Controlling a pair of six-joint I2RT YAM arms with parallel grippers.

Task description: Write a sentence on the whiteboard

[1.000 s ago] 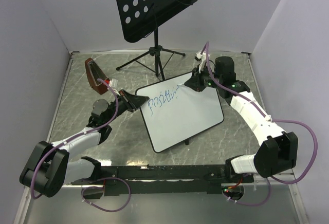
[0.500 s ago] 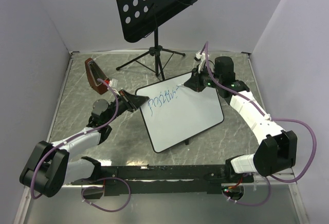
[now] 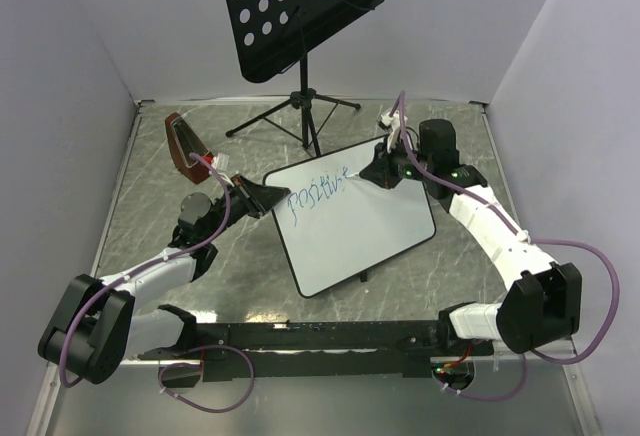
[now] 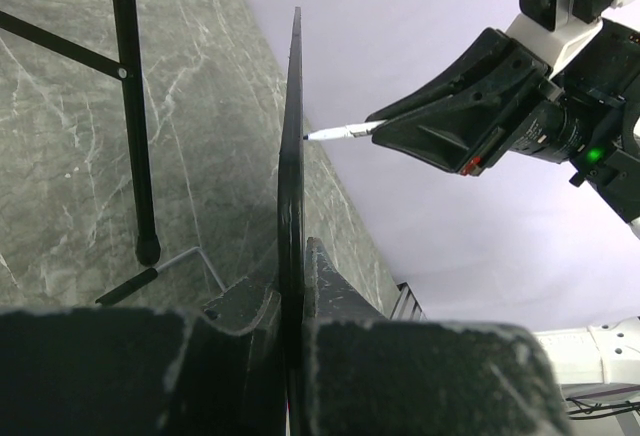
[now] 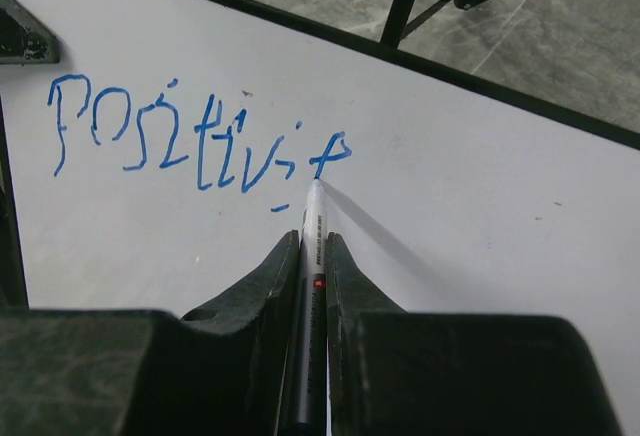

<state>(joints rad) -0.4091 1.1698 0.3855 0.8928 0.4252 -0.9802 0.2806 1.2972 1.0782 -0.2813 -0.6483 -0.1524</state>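
Right tool point(image 5: 312, 243) is closed tight on a slim white marker point(image 5: 316, 206), its tip touching the black-rimmed white whiteboard point(image 5: 460, 226) at the end of the blue handwriting point(image 5: 198, 151). Left tool point(image 4: 292, 278) clamps the board's edge.

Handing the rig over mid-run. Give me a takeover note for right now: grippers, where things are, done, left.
Left gripper: shut on the edge of the whiteboard, bracing it.
Right gripper: shut on the marker, tip on the board at the last stroke.
Done: the sentence so far is one blue line, roughly "Positivi" plus a part-formed letter.
Left: finish that word, then write the rest of the sentence.
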